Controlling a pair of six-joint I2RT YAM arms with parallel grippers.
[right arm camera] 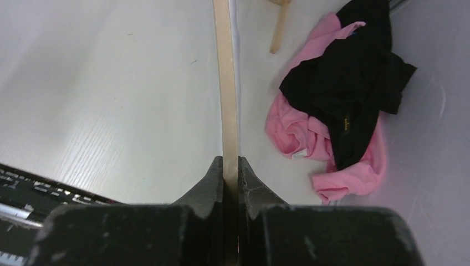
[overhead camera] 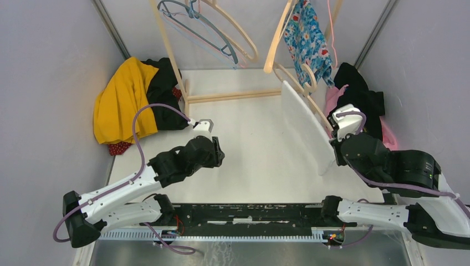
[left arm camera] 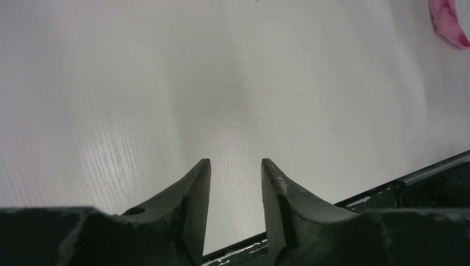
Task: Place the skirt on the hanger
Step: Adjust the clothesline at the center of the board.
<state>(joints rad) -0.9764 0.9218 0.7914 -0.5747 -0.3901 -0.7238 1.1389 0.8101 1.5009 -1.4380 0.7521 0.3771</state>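
Observation:
My right gripper [overhead camera: 333, 148] [right arm camera: 231, 159] is shut on the thin wooden bar of a hanger [right arm camera: 225, 94]. The hanger [overhead camera: 317, 111] reaches up and to the left from the jaws. A flat white cloth [overhead camera: 302, 124], which looks like the skirt, hangs along the hanger above the table; a white edge [right arm camera: 233, 33] shows beside the bar. My left gripper [overhead camera: 218, 152] [left arm camera: 235, 162] is open and empty, low over the bare white table [left arm camera: 166, 83] at centre left.
A yellow and black pile of clothes [overhead camera: 127, 100] lies at the back left. A pink and black pile [right arm camera: 338, 105] lies at the right wall. A wooden rack [overhead camera: 180, 83] at the back carries a grey hanger [overhead camera: 205, 25] and a floral garment [overhead camera: 305, 39].

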